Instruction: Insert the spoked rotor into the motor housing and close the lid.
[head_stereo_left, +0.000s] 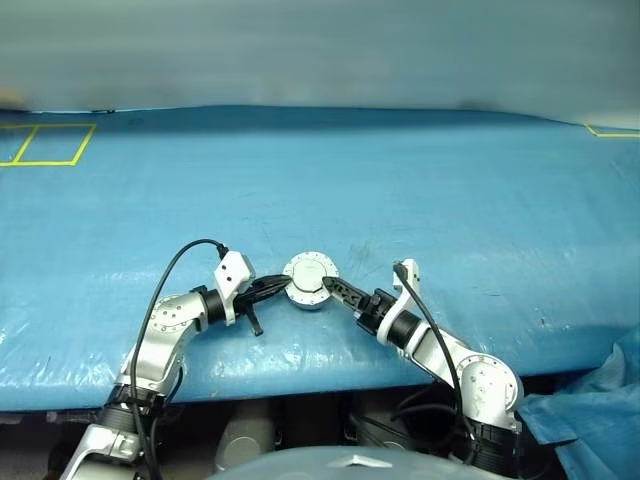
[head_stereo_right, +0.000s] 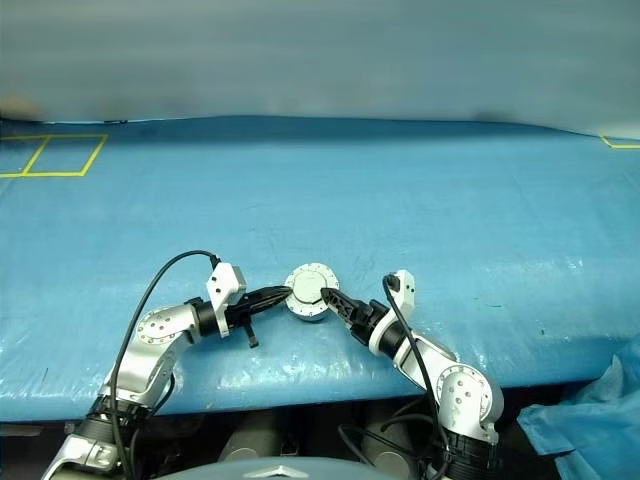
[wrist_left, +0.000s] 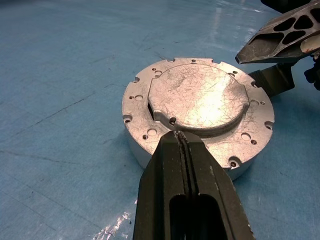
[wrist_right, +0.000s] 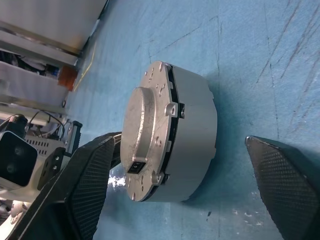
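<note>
The lid (wrist_left: 200, 97) is sitting closed on the motor housing (wrist_right: 192, 140); the left gripper (wrist_left: 184, 142), fingers pressed together, is touching its rim; the right gripper (wrist_right: 182, 165) is straddling it, fingers wide.

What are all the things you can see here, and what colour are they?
motor housing: one, silver-grey, round, on the blue table near its front edge, between the two grippers.
lid: one, plain light grey face up, sitting on top of the housing.
table: one, covered in scratched blue sheet.
yellow tape lines: two marked patches, at the far left and far right corners of the table.
blue cloth: one crumpled piece, below the table's front edge on the right.
left gripper: one, black fingers shut, tips at the housing's left edge.
right gripper: one, black fingers spread open, at the housing's right side, not clamped on it.
</note>
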